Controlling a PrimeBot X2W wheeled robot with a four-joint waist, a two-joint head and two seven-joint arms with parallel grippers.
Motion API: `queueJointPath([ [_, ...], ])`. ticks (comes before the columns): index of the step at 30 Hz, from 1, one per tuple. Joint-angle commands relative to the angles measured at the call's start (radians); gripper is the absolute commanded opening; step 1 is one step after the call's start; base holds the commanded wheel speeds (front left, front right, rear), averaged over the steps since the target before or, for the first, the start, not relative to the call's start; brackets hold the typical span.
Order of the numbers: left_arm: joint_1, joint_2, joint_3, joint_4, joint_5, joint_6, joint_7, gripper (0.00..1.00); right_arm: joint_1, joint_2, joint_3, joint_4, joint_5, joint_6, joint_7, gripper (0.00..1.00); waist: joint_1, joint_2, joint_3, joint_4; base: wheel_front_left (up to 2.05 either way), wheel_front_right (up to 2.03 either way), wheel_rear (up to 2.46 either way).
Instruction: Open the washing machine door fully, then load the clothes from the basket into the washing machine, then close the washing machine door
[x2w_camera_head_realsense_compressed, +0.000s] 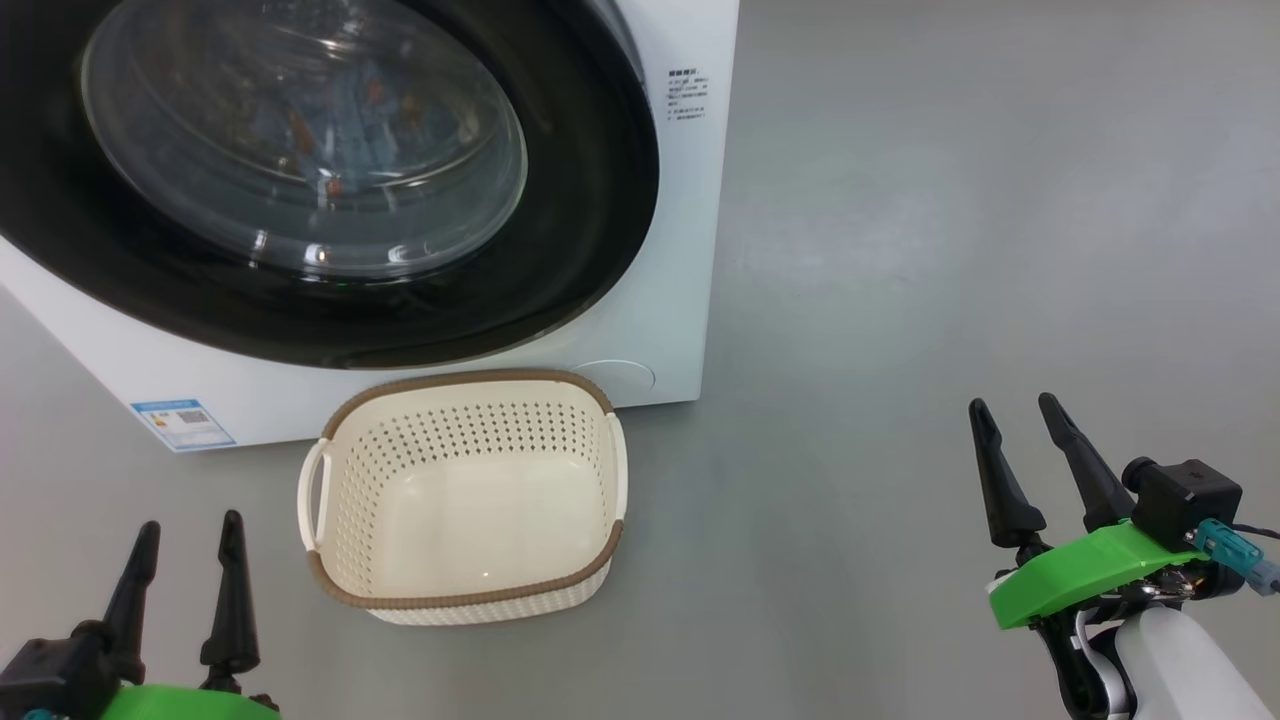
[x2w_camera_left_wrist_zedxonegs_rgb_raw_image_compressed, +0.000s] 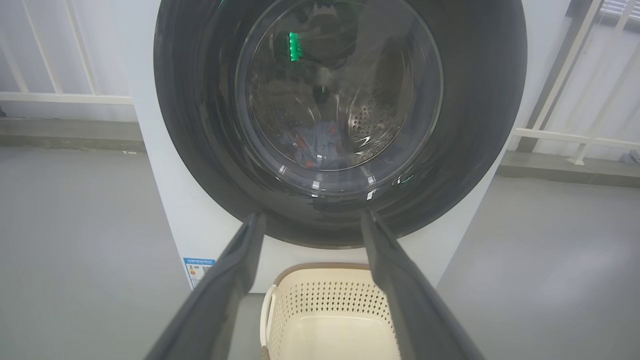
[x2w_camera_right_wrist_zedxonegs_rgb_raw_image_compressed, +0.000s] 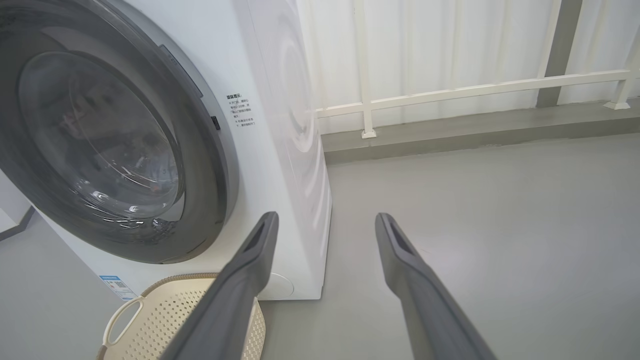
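Door (x2w_camera_head_realsense_compressed: 590, 200): shut, we spot clothes (x2w_camera_left_wrist_zedxonegs_rgb_raw_image_compressed: 312, 145) behind the glass (x2w_camera_head_realsense_compressed: 420, 220).
Basket (x2w_camera_head_realsense_compressed: 465, 590): on the floor (x2w_camera_head_realsense_compressed: 900, 300) below.
Left gripper (x2w_camera_head_realsense_compressed: 191, 520), right gripper (x2w_camera_head_realsense_compressed: 1013, 402): both spread, holding nothing.

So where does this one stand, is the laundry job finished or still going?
Looks finished. Done: the basket is empty, the clothes show through the glass inside the washing machine, and the washing machine door lies shut against the front. In hand: nothing; left gripper and right gripper are open, holding nothing. Left: nothing visible.
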Motion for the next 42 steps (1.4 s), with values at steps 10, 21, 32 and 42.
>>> queueJointPath([
  [10, 0.01, 0.027, 0.042, -0.014, 0.015, 0.001, -0.006, 1.0, 0.008, -0.004, 0.009, -0.027, 0.005, 0.0, -0.005, 1.0, 0.0, 0.0, -0.011, -0.01, 0.0, 0.0, 0.0],
  [21, 0.017, 0.021, 0.041, -0.016, 0.015, 0.001, -0.006, 1.0, 0.009, -0.004, 0.008, -0.034, 0.002, 0.0, -0.005, 1.0, 0.0, 0.0, -0.014, -0.003, 0.0, 0.0, 0.0],
  [32, 0.027, 0.019, 0.031, -0.022, 0.011, 0.001, -0.006, 1.0, 0.01, -0.006, 0.012, -0.033, 0.003, 0.0, -0.005, 1.0, 0.0, 0.0, -0.02, 0.0, 0.0, 0.0, 0.0],
  [42, 0.041, -0.04, -0.002, 0.046, -0.039, 0.0, 0.014, 0.0, 0.031, 0.025, 0.002, 0.033, 0.037, 0.0, 0.012, 0.0, 0.0006, 0.0, -0.023, 0.003, 0.0, 0.0, 0.0],
])
